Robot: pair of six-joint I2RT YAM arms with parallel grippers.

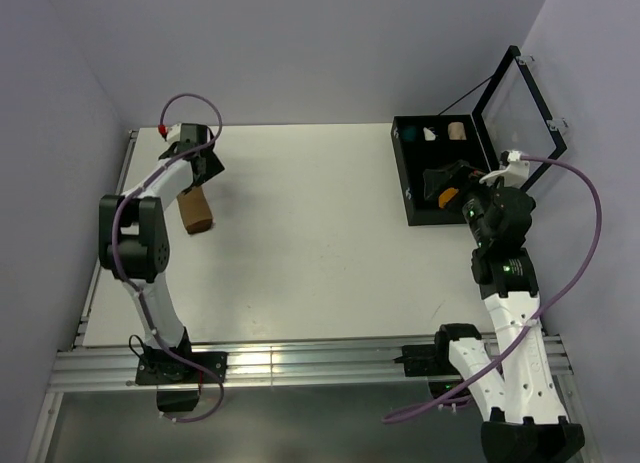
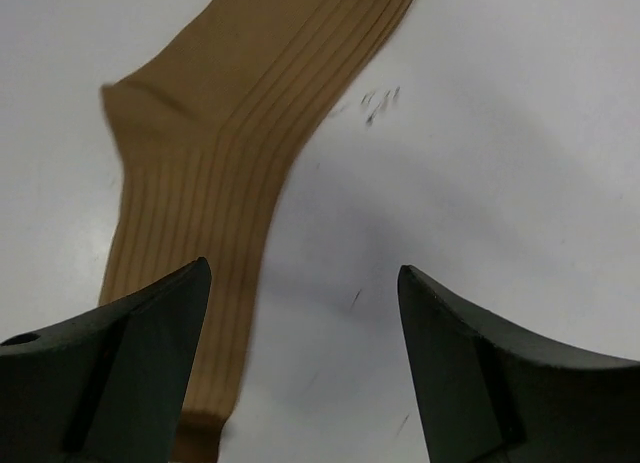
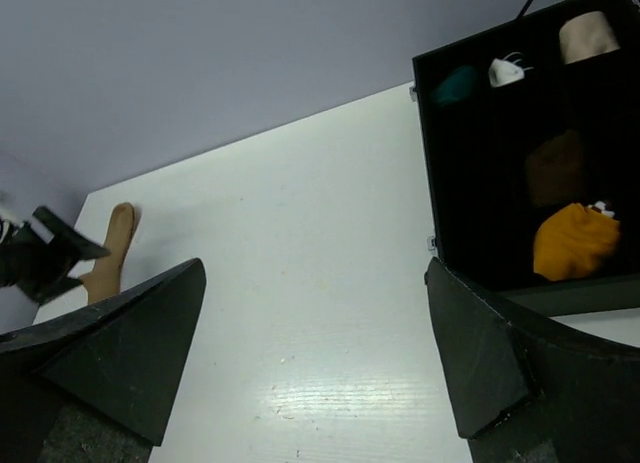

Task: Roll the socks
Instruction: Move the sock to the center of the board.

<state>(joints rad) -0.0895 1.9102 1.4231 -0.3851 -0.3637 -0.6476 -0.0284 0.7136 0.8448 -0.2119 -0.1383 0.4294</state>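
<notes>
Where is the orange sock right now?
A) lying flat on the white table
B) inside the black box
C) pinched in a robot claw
B: the orange sock sits bunched up inside the black box, not on the table and not in any claw.

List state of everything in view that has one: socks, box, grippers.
tan sock: flat, unrolled, on the table
mustard-orange sock: rolled up, in the black box
dark brown sock: compact bundle, in the box
black box: open, lid raised
left gripper: open, empty, over the tan sock
right gripper: open, empty
</notes>
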